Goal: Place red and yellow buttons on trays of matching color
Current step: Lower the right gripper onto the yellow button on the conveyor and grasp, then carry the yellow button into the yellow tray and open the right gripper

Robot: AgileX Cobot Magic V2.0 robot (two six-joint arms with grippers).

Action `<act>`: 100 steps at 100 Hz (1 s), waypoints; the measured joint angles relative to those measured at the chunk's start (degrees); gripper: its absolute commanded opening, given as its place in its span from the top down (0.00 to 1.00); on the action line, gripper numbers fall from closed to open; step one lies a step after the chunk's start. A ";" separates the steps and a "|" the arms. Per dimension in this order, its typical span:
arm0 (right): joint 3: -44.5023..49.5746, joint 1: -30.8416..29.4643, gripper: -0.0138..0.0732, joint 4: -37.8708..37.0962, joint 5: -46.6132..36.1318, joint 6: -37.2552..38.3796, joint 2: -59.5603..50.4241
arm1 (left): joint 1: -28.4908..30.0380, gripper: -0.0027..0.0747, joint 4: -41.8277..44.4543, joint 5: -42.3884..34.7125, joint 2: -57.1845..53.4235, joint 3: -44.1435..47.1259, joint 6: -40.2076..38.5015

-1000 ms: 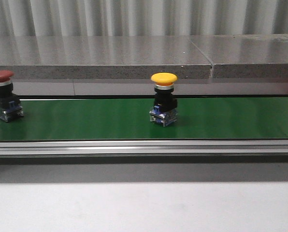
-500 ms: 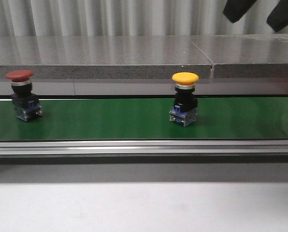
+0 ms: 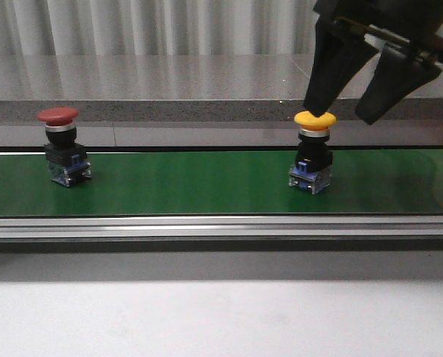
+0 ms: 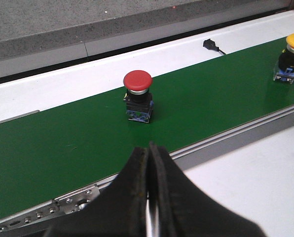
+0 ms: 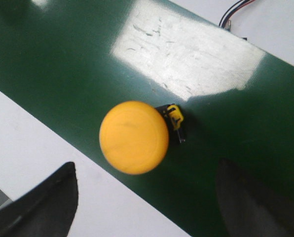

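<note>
A yellow button (image 3: pixel 314 120) with a mushroom cap on a black and blue base stands upright on the green belt (image 3: pixel 184 186), right of centre. My right gripper (image 3: pixel 339 110) hangs open just above it, one finger touching or just behind the cap and the other off to its right. In the right wrist view the yellow button (image 5: pixel 133 137) lies between the spread fingers (image 5: pixel 48 202), nearer one of them. The red button (image 3: pixel 58 116) stands upright at the belt's left. My left gripper (image 4: pixel 148 150) is shut and empty, short of the red button (image 4: pixel 137 81). The edge of a red tray is in view at the far right, beyond the belt.
An aluminium rail (image 3: pixel 207 225) edges the belt in front, with white table (image 3: pixel 207 312) before it. A grey stone ledge (image 3: pixel 154 89) runs behind the belt. A black cable end (image 4: pixel 212 46) lies beyond the belt's far edge.
Both buttons have travelled to the right along the belt. My right gripper has come down from the top of the front view, open, over the yellow button.
</note>
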 measured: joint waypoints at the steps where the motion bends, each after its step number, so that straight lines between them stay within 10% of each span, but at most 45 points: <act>1: 0.00 0.00 0.20 0.00 0.00 -0.01 0.35 | 0.00 0.99 0.00 0.00 0.00 0.00 0.00; 25: -0.10 0.00 0.22 0.11 -2.55 -2.40 3.81 | 0.00 0.99 0.00 0.00 0.00 0.00 0.00; 52: -0.32 0.00 0.65 0.19 -4.56 -2.59 4.29 | 0.00 0.99 0.00 0.00 0.00 0.00 0.00; 100: -0.30 -1.40 0.67 -1.48 -4.56 5.05 -2.87 | 0.00 0.99 0.00 0.04 0.00 0.09 0.00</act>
